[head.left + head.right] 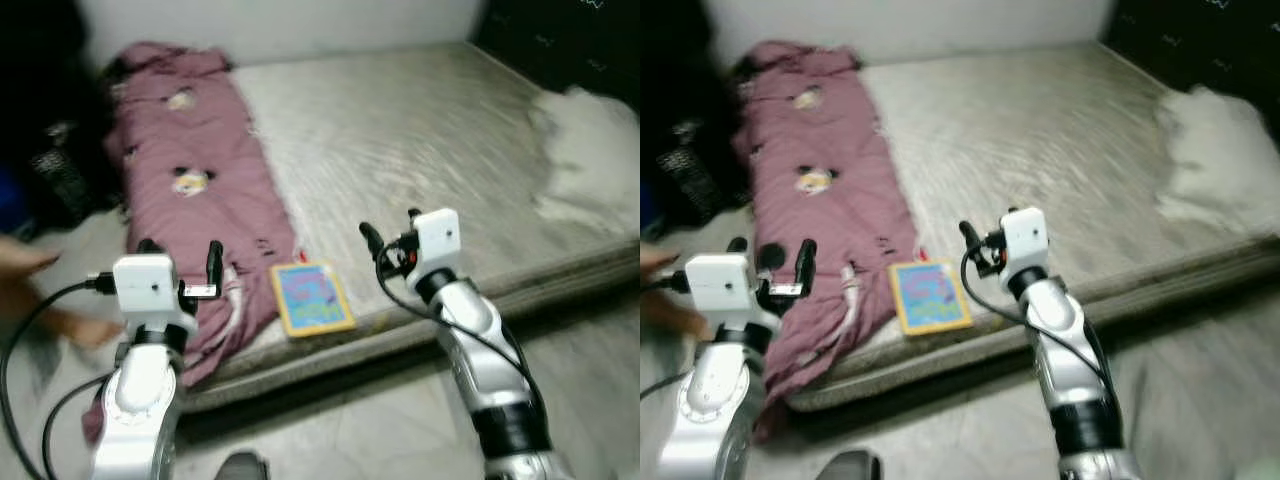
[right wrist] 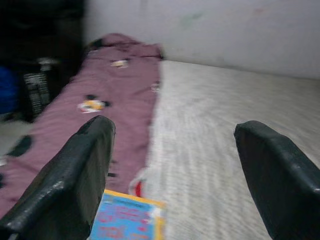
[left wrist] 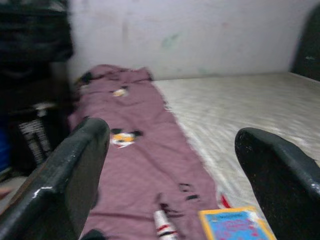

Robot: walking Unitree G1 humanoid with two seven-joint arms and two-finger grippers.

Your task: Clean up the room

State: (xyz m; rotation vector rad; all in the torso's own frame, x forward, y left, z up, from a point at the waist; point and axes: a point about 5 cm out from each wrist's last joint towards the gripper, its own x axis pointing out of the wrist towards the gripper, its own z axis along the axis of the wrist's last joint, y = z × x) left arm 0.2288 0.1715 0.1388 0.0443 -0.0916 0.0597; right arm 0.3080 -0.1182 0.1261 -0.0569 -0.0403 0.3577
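A maroon blanket (image 1: pixel 195 190) with cartoon prints lies along the left side of a bare grey mattress (image 1: pixel 420 130), its near end hanging over the front edge. A yellow-framed blue book (image 1: pixel 312 297) lies flat near the mattress's front edge, right of the blanket. My left gripper (image 1: pixel 182 258) is held open above the blanket's near end, nothing between its fingers. My right gripper (image 1: pixel 388 226) is open too, raised over the mattress just right of the book. The book (image 2: pixel 127 217) also appears low between the right fingers, and a white printed fold shows on the blanket.
A white fluffy pillow (image 1: pixel 590 150) rests on the mattress's right side. Dark furniture and a black basket (image 1: pixel 60 175) stand at the left. A person's hand (image 1: pixel 30 258) shows at the left edge. Pale floor (image 1: pixel 350 430) lies in front of the bed.
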